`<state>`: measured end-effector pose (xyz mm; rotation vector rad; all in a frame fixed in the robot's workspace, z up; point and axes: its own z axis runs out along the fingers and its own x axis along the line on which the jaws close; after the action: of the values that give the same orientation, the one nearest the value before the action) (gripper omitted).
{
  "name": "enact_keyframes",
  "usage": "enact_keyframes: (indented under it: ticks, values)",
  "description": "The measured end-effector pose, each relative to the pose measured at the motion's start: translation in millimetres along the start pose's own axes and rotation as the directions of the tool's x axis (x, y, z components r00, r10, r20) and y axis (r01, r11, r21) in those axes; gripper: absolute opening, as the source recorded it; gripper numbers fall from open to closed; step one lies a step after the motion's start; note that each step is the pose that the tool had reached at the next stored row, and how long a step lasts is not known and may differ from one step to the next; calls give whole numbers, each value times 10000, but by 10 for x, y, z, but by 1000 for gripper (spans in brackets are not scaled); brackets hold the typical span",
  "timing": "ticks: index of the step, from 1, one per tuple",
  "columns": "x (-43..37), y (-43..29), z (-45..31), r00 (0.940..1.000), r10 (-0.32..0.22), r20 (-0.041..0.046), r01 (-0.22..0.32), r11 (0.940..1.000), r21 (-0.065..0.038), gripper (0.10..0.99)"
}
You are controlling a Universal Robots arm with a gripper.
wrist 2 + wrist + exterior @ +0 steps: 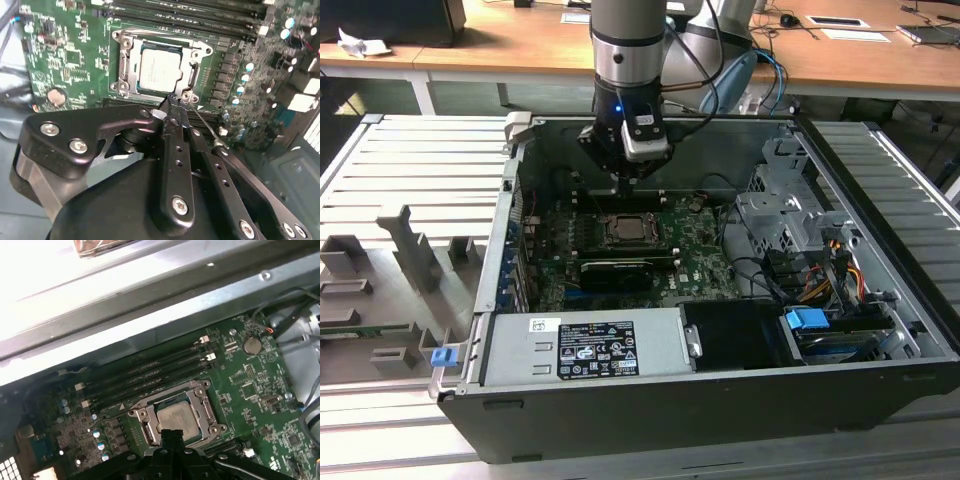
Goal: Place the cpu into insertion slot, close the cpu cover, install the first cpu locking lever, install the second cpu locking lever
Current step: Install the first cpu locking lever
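At the cpu cover point(123, 62) corner | tool point(172, 103) fingers together, any grasp hidden | cpu point(159, 70) seated beneath

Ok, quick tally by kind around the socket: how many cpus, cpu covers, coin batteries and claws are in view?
cpu: 1
cpu cover: 1
coin battery: 1
claw: 1
Total: 4
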<state>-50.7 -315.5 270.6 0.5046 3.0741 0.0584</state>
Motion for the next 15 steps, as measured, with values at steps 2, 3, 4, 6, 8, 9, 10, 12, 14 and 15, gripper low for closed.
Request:
enact_keyframes:
  ticks: [2,3,4,6,8,9,10,12,14,15]
  values:
    - [0,0,2,9991,-418,-18,418,9991,-8,106]
    - [0,0,3,9982,-603,-25,603,9982,-12,106]
    - [0,0,4,9952,-973,-40,973,9953,-21,106]
    - [-1,1,5,9856,-1690,-67,1690,9856,-40,106]
    - [-1,0,5,9773,-2117,-83,2117,9773,-50,106]
    - [-1,0,5,9707,-2403,-94,2403,9707,-58,106]
    - [-1,0,6,9646,-2635,-103,2634,9647,-65,106]
    - [-1,0,9,9515,-3074,-117,3073,9516,-80,106]
    - [-1,0,14,9375,-3477,-131,3476,9376,-94,106]
    - [12,-5,18,9336,-3581,-135,3580,9337,-97,106]
